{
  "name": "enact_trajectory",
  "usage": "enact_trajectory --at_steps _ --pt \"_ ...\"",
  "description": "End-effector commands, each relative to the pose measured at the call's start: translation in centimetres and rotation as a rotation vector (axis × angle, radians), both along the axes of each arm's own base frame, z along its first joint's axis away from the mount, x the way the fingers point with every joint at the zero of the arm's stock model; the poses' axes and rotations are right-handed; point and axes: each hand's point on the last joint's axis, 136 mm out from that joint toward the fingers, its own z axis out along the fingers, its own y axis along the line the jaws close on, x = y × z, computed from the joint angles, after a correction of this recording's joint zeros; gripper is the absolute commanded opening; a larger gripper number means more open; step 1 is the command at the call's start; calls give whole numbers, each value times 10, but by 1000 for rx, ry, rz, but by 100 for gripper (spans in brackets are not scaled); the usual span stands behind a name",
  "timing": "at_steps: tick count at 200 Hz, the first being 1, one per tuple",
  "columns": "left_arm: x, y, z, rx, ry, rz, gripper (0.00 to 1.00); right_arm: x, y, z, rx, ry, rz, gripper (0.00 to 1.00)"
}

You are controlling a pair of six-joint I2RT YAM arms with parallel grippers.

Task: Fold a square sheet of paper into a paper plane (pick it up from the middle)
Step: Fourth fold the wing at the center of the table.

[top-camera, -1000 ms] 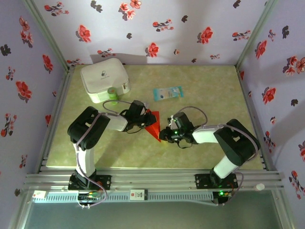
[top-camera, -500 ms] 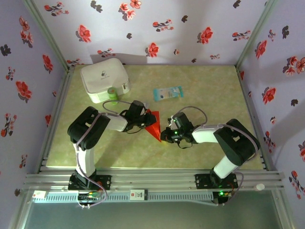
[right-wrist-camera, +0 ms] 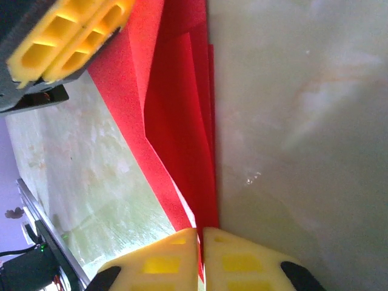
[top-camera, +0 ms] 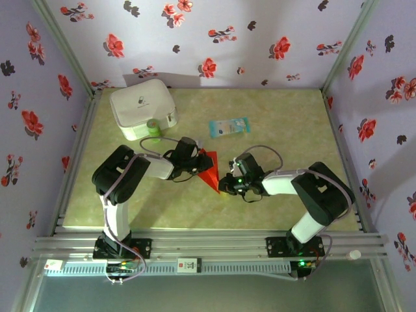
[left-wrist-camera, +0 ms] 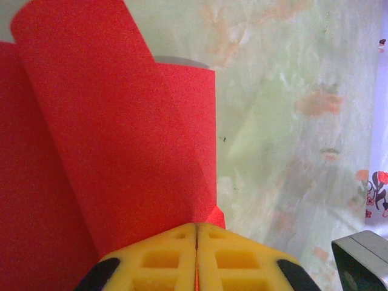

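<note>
Lighting's even and fairly bright from overhead, with a purplish tint. The white case [top-camera: 142, 107] throws a soft shadow up the back wall [top-camera: 208, 39], arms [top-camera: 123, 172] shade the counter [top-camera: 286, 117] a bit. Wide shot is crisp all over. Wrist close-ups are grainy, red paper [left-wrist-camera: 121, 151] oversaturated, pale sheen on the counter.

Paper [left-wrist-camera: 121, 151]: matt red, fine grain, thin, creased sharp. My pads [left-wrist-camera: 176, 241]: yellow, matt, rubbery-looking, moulded cells. Table [right-wrist-camera: 303, 121]: smooth, marbled green, soft gloss. Packet [top-camera: 229, 127]: shiny plastic film. Case [top-camera: 142, 107]: white, smooth, dull. Rail [top-camera: 214, 243]: bare metal, ribbed.
</note>
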Motion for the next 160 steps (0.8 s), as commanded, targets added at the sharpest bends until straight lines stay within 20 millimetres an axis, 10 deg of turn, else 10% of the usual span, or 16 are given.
enact_trajectory --at_steps 1,80,160 --pt "-14 18 -23 65 70 14 8 -12 -7 -11 -35 50 3 7" --pt "-14 20 -24 67 70 20 8 9 -8 44 -10 -108 -31 29" --pt "-13 18 -26 64 72 22 8 22 39 50 30 -102 80 6"
